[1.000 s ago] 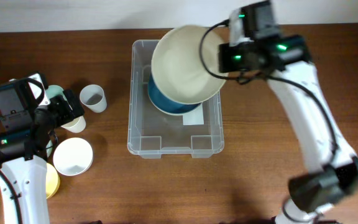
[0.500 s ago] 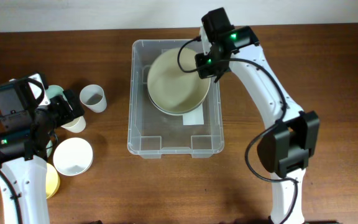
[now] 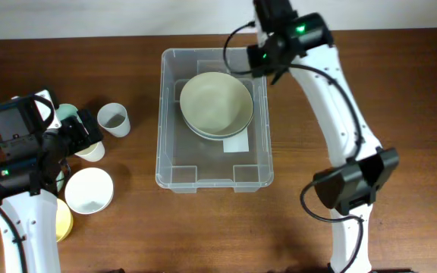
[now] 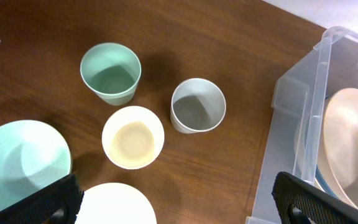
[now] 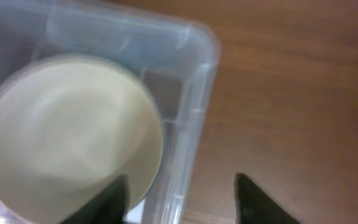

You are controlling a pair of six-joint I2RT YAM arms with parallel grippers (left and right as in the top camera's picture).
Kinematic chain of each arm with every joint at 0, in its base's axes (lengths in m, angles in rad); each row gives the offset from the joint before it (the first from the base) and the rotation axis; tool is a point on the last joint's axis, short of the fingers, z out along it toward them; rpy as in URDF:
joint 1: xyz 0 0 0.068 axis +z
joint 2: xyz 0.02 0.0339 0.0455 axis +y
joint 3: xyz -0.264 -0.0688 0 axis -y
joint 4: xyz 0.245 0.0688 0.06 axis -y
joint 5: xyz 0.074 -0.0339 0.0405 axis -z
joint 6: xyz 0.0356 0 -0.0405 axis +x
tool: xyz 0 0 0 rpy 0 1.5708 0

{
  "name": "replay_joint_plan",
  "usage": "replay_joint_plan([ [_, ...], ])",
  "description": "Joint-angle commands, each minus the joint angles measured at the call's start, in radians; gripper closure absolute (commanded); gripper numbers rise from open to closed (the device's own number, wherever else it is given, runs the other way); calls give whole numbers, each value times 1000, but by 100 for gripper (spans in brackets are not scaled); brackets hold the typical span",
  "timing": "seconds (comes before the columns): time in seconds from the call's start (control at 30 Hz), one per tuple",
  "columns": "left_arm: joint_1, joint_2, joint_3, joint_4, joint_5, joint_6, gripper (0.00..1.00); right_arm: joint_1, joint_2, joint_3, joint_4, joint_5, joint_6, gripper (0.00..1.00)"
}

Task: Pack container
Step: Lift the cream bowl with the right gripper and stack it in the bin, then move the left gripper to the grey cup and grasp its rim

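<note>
The clear plastic container (image 3: 203, 163) stands mid-table. Inside it a cream bowl (image 3: 215, 105) lies nested on another bowl, of which only a rim shows. My right gripper (image 3: 262, 59) hovers over the container's far right corner. In the right wrist view it (image 5: 182, 199) is open and holds nothing, with its jaws either side of the container wall (image 5: 194, 118) and the cream bowl (image 5: 67, 137) to its left. My left gripper (image 4: 179, 208) is wide open and empty over the table, left of the container (image 4: 303, 93).
Left of the container stand a grey cup (image 4: 197, 104), a mint cup (image 4: 110, 71) and a cream cup (image 4: 133, 137). A white bowl (image 4: 114, 205) and a mint bowl (image 4: 20, 155) lie nearer the left arm. A yellow dish (image 3: 63, 220) sits by the white bowl (image 3: 89, 189).
The right gripper lowered the cream bowl into the container, opened and let it go, then drew back to the far right corner. The left arm has not moved.
</note>
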Motion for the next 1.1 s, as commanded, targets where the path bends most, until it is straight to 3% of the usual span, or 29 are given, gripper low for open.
replay_joint_plan([
  [0.0, 2, 0, 18, -1, 8, 44, 0, -98, -86, 131, -54, 108, 113, 20],
  [0.07, -6, 0, 18, 0, 7, 69, 0, -164, -113, 174, -111, 95, 165, 8],
  [0.13, -28, 0, 18, 2, 7, 82, 0, -233, -142, 192, -187, 71, 195, 2],
  [0.23, -70, 0, 18, 14, 6, 92, 0, -320, -179, 192, -319, 60, 232, 2],
  [0.4, -146, 14, 29, 27, -21, 98, 0, -404, -264, 111, -326, -117, 144, 1],
  [0.63, -220, 103, 111, -11, -24, 98, 0, -429, -525, -253, -326, -147, 113, 1],
  [0.77, -226, 221, 259, -85, -57, 98, 0, -429, -690, -547, -325, -146, 105, 1],
  [1.07, -226, 494, 611, -259, -110, 99, 0, -429, -798, -951, -193, -124, 83, 1],
])
